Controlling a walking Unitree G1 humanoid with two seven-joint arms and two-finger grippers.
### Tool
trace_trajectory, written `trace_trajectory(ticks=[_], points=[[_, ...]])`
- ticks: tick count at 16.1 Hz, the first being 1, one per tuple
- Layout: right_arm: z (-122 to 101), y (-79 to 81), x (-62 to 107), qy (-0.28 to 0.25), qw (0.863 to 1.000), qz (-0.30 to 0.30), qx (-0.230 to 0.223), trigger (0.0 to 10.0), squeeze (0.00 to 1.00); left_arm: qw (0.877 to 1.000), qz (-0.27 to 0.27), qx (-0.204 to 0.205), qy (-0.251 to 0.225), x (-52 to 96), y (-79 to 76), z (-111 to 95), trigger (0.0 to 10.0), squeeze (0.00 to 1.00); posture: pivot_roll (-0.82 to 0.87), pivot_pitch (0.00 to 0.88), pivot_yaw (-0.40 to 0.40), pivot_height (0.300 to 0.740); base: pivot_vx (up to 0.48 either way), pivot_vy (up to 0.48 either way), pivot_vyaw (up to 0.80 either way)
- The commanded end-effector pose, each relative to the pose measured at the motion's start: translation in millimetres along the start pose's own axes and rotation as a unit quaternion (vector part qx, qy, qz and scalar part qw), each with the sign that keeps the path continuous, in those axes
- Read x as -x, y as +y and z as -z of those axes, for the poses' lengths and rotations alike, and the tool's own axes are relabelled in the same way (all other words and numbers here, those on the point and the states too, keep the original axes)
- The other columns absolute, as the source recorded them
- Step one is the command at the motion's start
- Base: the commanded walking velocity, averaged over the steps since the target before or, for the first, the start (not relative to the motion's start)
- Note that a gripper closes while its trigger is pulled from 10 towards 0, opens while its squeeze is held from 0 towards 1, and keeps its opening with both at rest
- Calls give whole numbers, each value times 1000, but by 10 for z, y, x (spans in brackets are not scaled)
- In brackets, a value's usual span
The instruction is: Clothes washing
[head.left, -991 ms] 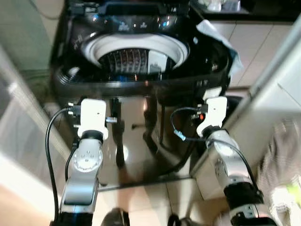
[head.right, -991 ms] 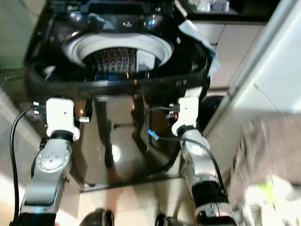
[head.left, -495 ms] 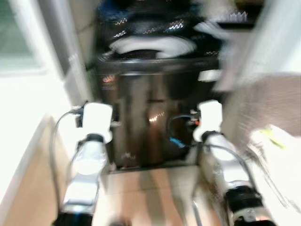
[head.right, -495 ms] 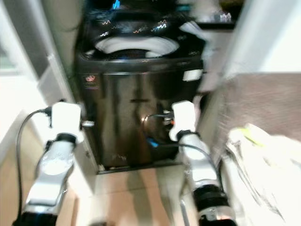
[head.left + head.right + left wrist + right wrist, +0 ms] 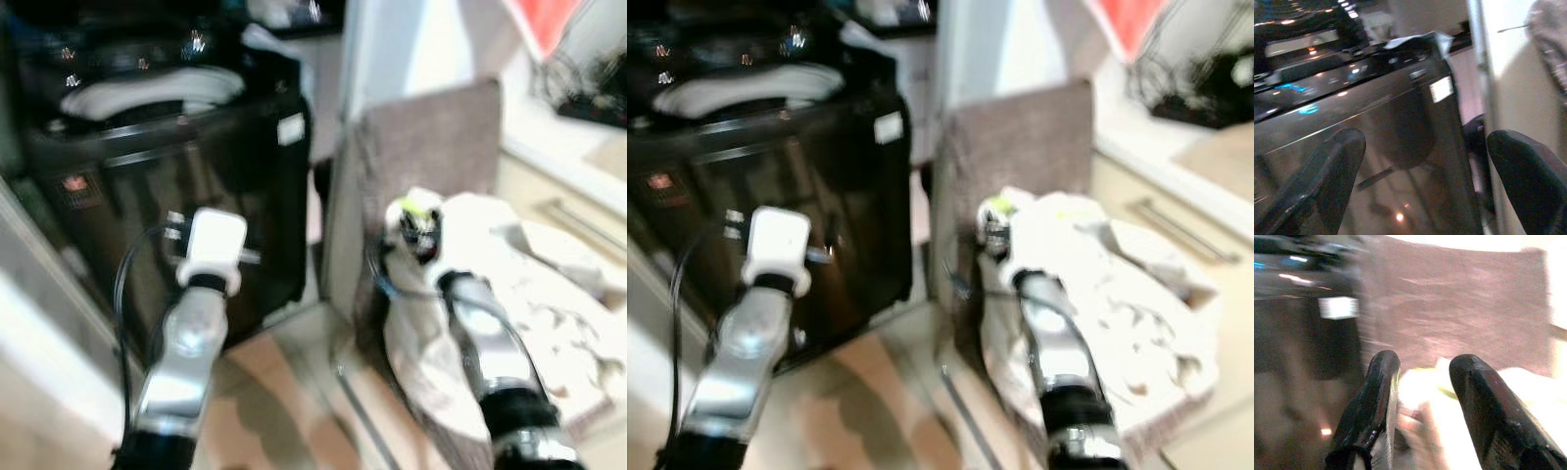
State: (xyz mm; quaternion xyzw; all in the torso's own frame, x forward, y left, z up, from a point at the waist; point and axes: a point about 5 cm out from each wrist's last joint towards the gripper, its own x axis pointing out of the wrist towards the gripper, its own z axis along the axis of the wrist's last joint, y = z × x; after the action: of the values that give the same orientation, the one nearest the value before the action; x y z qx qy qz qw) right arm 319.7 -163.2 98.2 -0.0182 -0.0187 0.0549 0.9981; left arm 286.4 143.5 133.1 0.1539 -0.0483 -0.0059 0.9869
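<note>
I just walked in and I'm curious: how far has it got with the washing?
Early on, I'd say. The washing machine already stands open on the robot's left. The right gripper is open, fingers over the pale laundry pile on a brown chair; no cloth is gripped yet. The left gripper is open and empty. Loading remains.

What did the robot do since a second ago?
It turned to its right: the washing machine now sits at the view's left, and a heap of pale laundry has come before the right gripper, whose fingers are open. The left gripper stays open and empty.
</note>
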Motion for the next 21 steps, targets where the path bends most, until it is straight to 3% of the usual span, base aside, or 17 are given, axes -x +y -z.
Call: trace_trajectory(ticks=[1,6,8,10,11,13,19,21], points=[[-12,-29,-21,0,1000,12,2,10000,0,1000,-1,-8,-3,-27,39,-6,10000,0,26,0,-17,740,0,0,-613],[8,-128,-21,4,999,46,12,10000,0,1000,4,-11,-9,-53,17,-11,10000,0,11,0,-16,740,0,0,-615],[49,-216,-27,22,996,82,-12,10000,0,1000,7,-12,-10,-62,5,-8,10000,0,9,0,-15,740,0,0,-616],[83,-299,-24,41,993,111,-6,10000,24,1000,8,-15,-12,-69,8,-9,10000,0,9,0,-15,740,0,0,-672],[128,-395,-4,57,988,143,-5,10000,1000,1000,12,-21,-14,-76,3,-9,10000,0,6,0,-12,740,0,0,-594],[220,-540,46,86,978,190,0,10000,1000,999,21,-28,-17,-89,-16,-6,10000,0,3,0,-7,740,0,0,-253],[204,-556,23,77,979,190,9,10000,1000,999,26,-34,-23,-122,-27,-18,10000,0,-7,0,1,740,0,0,0],[98,-603,-39,59,979,192,20,10000,1000,999,25,-34,-23,-127,-27,-19,10000,0,-6,0,-1,740,0,0,0]])
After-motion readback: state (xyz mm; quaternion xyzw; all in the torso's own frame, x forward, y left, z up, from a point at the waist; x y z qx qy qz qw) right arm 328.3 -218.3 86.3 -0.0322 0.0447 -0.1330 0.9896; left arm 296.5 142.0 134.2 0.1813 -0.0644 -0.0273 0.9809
